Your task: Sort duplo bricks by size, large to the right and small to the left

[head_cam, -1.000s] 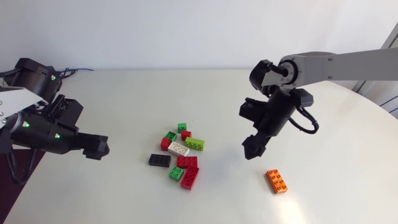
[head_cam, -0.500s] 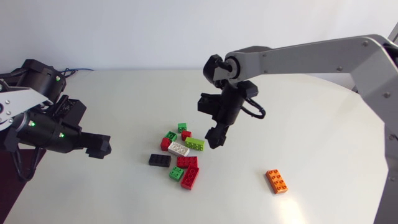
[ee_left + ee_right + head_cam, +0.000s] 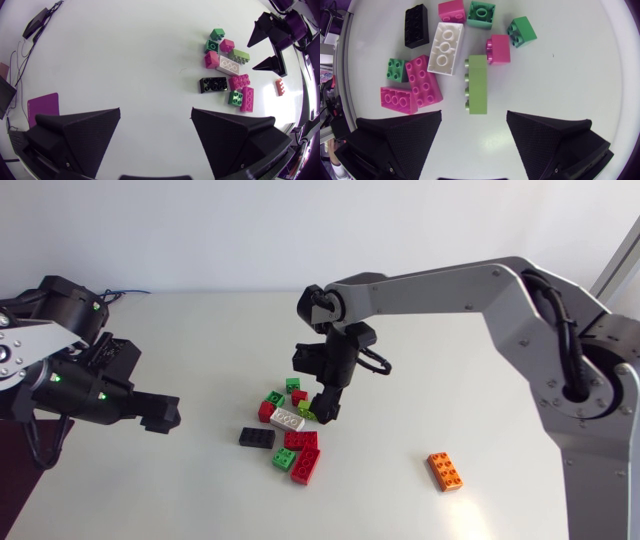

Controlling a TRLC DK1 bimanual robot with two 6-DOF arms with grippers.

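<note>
The right gripper (image 3: 326, 410) hangs, spread wide, just above the lime brick (image 3: 477, 85), while the left gripper (image 3: 160, 415), also released, sits well apart from the bricks (image 3: 300, 440).

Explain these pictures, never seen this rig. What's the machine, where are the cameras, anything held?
Two robot arms at a white table. One picture looks down from a fixed overhead camera; the other two come from cameras on each arm's wrist, with that arm's own black two-fingered tool at the lower edge. The right tool hangs open over a cluster of toy bricks, a lime green brick just ahead of it. The left tool hangs open, off to the side of them. An orange brick lies apart. Nothing is held.
</note>
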